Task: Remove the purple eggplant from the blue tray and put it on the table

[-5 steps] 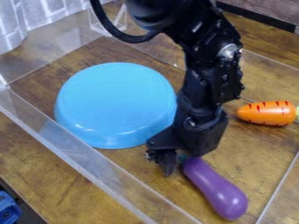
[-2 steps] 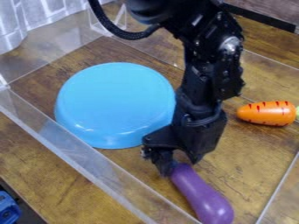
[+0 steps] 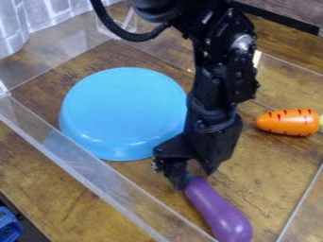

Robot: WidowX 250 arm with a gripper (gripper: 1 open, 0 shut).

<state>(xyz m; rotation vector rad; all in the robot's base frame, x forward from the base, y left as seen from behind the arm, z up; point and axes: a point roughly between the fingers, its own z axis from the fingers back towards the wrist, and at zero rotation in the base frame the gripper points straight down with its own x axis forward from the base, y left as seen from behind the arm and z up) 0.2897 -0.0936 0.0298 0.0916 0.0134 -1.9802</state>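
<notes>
The purple eggplant (image 3: 216, 212) lies on the dark wood table (image 3: 51, 180) at the front, outside the blue tray (image 3: 116, 112). Its near end points to the lower right and its upper end sits right under my gripper (image 3: 178, 173). The black gripper hangs low over the table just right of the tray's front rim, with its fingertips at the eggplant's upper end. The dark fingers hide how the jaws stand and whether they grip the eggplant. The stem cap is hidden. The tray holds nothing.
An orange carrot (image 3: 288, 122) with dark stripes lies on the table at the right. Clear acrylic walls (image 3: 89, 175) run along the front-left and the back. The arm (image 3: 221, 66) rises from the gripper toward the top centre.
The eggplant has shifted a little left and toward the front, so its upper end now lies under the gripper. The gripper has moved slightly left. Tray and carrot have not moved.
</notes>
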